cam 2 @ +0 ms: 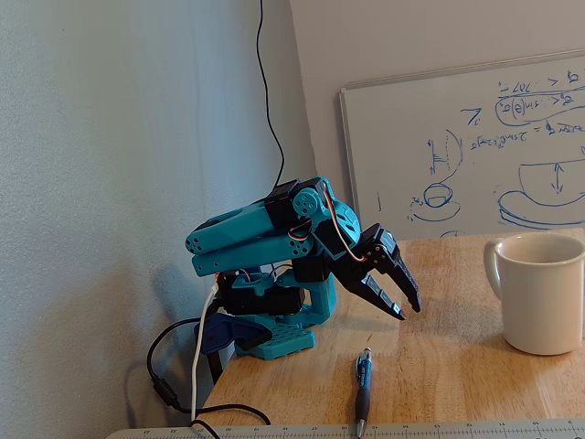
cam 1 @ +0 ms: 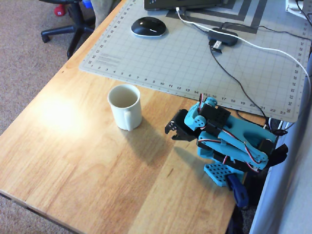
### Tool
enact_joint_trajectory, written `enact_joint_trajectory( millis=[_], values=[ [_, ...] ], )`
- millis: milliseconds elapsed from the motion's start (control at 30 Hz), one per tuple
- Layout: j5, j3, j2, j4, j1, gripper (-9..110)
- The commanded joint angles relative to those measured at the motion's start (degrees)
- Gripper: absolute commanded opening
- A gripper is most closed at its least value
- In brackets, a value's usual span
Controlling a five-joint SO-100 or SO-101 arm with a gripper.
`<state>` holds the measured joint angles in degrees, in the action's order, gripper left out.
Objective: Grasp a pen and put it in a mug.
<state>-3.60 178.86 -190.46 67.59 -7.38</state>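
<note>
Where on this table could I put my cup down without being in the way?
The bare wood left of and below the mug, out to the table edges in the overhead view, is free. It is crowded near the pincer, and the cutting mat holds a mouse and cables. The fixed view shows a pen beside the mat.

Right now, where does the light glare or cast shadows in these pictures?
In the overhead view, a bright glare patch whitens the wooden table left of the mug, whose shadow falls toward lower right; the fixed view is evenly lit, with no strong glare.
</note>
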Motion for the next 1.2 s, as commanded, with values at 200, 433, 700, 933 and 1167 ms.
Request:
enact_joint_trajectory(
  millis=[200,433,700,933,1167],
  values=[
    [0.18,-0.70,-1.49,0.18,0.18,8],
    [0.18,-0.70,-1.49,0.18,0.18,8],
    [0.18,-3.43,-0.70,-0.53,0.26,8],
    [0.18,-18.98,7.91,3.60,0.26,8],
    [-0.35,-38.32,21.88,10.90,0.35,8]
  ],
)
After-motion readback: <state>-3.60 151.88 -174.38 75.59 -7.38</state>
